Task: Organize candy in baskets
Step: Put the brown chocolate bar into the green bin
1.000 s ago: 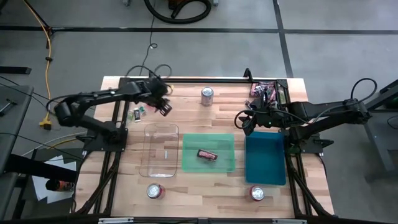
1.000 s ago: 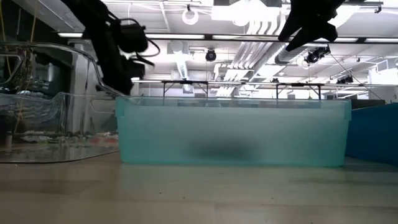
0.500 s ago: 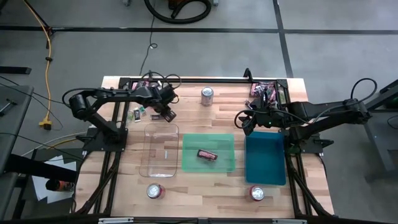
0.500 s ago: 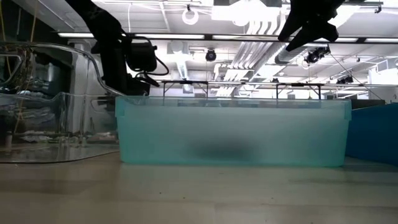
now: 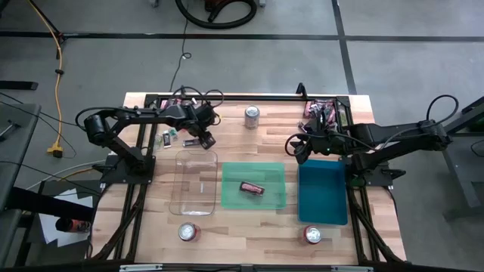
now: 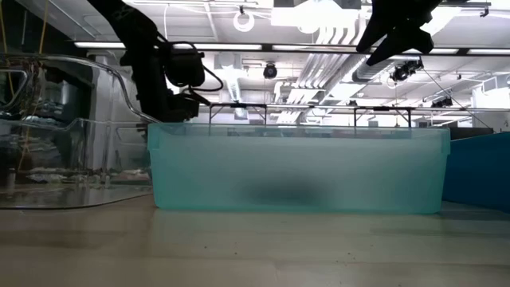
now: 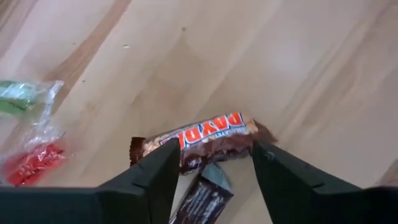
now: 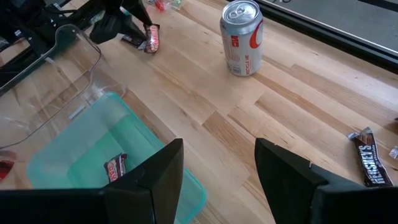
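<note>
1. The left gripper (image 7: 211, 163) is down over the PayDay bar (image 7: 202, 140) on the bare wood behind the clear basket (image 5: 197, 182). Its fingers are spread, one on each side of the bar, not clamped on anything.
2. What matters here: the bar's long axis runs across the gap between the fingers, not along it. From the left wrist view the ends poke out toward each finger, so closing would squeeze it lengthwise. I'd guess a wrist turn would give a cleaner pinch across the narrow side.
3. A darker wrapped candy (image 7: 202, 198) lies right against the PayDay, partly under the gripper. Can't tell if they overlap, the fingers hide that bit.
4. The left arm is clearly the nearer one. The right gripper (image 5: 301, 148) hangs by the back corner of the teal-blue basket (image 5: 323, 192), well away, fingers apart and empty.
5. The green basket (image 5: 253, 185) already holds one bar (image 5: 251, 188).
</note>
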You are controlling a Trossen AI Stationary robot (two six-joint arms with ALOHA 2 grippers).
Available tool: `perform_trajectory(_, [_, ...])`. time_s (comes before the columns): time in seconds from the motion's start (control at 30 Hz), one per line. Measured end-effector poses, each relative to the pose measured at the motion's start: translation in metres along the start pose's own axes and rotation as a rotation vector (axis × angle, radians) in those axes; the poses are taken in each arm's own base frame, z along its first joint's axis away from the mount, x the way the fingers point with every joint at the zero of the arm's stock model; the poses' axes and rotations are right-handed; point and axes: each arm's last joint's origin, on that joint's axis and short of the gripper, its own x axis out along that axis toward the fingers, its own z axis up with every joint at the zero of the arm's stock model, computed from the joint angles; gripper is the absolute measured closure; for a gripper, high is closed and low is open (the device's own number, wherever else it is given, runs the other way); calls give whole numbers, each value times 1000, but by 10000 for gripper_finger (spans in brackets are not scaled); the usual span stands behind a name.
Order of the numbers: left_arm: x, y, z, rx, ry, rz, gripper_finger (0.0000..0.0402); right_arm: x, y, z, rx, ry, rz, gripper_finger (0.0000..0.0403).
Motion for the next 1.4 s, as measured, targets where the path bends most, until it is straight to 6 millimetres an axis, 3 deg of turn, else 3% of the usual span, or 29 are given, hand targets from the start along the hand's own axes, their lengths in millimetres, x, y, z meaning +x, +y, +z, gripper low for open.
perform_trajectory(0.37, [3, -6, 1, 426, -5, 32, 210, 0, 0, 0, 0, -4, -4, 210])
perform_trajectory(0.57, [22, -7, 1, 620, 49, 34, 210, 0, 0, 0, 0, -4, -5, 210])
perform_trajectory(0.8, [44, -10, 1, 712, 109, 52, 213, 0, 0, 0, 2, -4, -4, 210])
perform_trajectory(0.9, [43, -10, 1, 675, 105, 56, 240, 0, 0, 0, 3, -4, -4, 210])
perform_trajectory(1.0, [32, -6, 7, 573, 61, 54, 310, 0, 0, 0, 24, -3, -4, 210])
perform_trajectory(1.1, [-1, 2, 23, 427, -115, 28, 378, 0, 0, 0, 25, -3, -4, 210])
perform_trajectory(1.27, [-61, 6, 34, 196, -475, -207, 373, 0, 0, 0, 18, -3, -4, 210])
perform_trajectory(1.4, [-101, -16, 38, 152, -695, -459, 390, 0, 0, 0, 15, -2, -4, 210])
